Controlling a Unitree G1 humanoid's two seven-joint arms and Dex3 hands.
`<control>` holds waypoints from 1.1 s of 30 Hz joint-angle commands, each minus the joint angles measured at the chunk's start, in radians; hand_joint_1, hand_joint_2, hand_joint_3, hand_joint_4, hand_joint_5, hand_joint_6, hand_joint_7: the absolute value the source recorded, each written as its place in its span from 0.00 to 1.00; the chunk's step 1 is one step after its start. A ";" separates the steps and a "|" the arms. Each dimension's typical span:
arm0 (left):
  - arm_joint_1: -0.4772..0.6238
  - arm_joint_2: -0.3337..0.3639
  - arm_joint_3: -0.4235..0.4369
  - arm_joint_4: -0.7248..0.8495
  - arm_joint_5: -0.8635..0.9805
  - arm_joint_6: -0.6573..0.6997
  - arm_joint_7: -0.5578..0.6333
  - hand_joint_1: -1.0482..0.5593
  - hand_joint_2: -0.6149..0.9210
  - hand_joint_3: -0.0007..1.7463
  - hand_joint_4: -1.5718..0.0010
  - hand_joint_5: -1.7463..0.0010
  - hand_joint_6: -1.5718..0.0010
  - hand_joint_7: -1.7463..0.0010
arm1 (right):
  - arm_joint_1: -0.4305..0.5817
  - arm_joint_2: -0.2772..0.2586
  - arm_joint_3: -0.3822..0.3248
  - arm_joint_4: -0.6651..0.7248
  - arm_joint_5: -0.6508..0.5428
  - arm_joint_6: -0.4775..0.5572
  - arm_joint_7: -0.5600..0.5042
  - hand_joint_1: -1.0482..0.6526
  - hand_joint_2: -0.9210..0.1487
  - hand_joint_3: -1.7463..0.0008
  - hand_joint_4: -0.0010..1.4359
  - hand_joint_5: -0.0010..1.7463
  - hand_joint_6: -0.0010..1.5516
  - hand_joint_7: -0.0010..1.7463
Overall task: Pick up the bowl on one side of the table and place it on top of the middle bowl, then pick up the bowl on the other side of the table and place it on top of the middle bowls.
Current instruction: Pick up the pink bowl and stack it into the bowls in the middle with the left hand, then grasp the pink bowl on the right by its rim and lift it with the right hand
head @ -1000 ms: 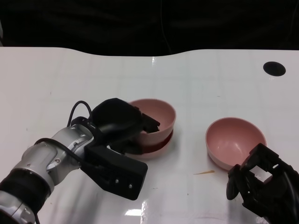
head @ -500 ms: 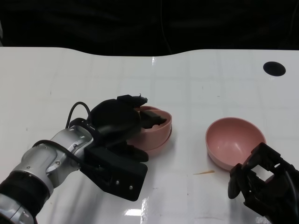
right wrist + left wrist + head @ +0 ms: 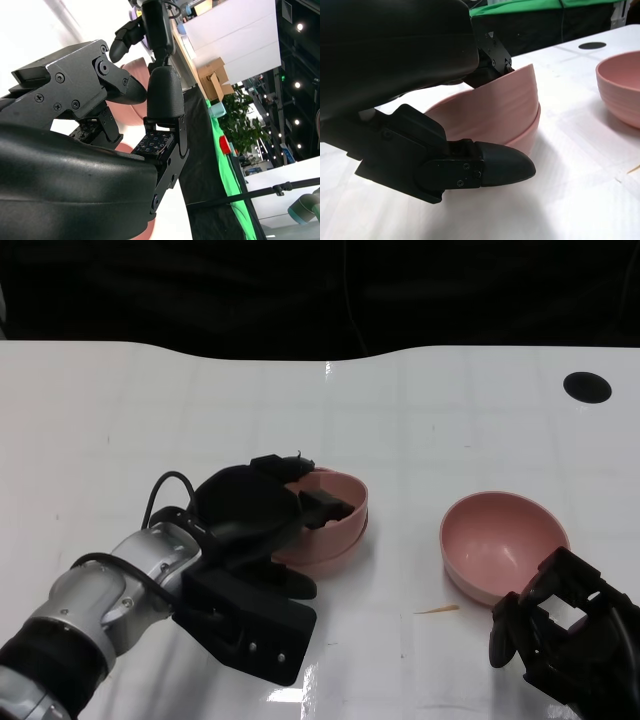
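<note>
Two pink bowls sit nested at the table's middle: the upper bowl point(image 3: 347, 528) leans tilted inside the middle bowl point(image 3: 528, 139). My left hand point(image 3: 250, 515) lies over their near left side and is open around the upper bowl's rim, with a finger point(image 3: 490, 50) on the rim's inner side and the thumb point(image 3: 495, 167) low against the outside. A third pink bowl point(image 3: 503, 542) stands upright to the right. My right hand point(image 3: 565, 635) hovers at its near edge with fingers nearly closed, holding nothing.
A black round hole point(image 3: 587, 387) marks the table's far right corner. A thin yellowish sliver point(image 3: 437, 610) lies on the white table point(image 3: 200, 410) between the bowls. Beyond the curved far edge everything is dark.
My left hand has brought the upper bowl down and slightly left, so it now sits in the middle bowl instead of above it. The right hand has barely moved.
</note>
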 commanded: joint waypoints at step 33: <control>0.290 0.054 0.252 -0.391 -0.458 -0.052 -0.121 0.60 1.00 0.12 0.31 0.92 0.36 0.95 | -0.009 -0.015 -0.033 0.005 0.016 0.000 0.007 0.58 0.31 0.42 0.59 1.00 0.51 0.82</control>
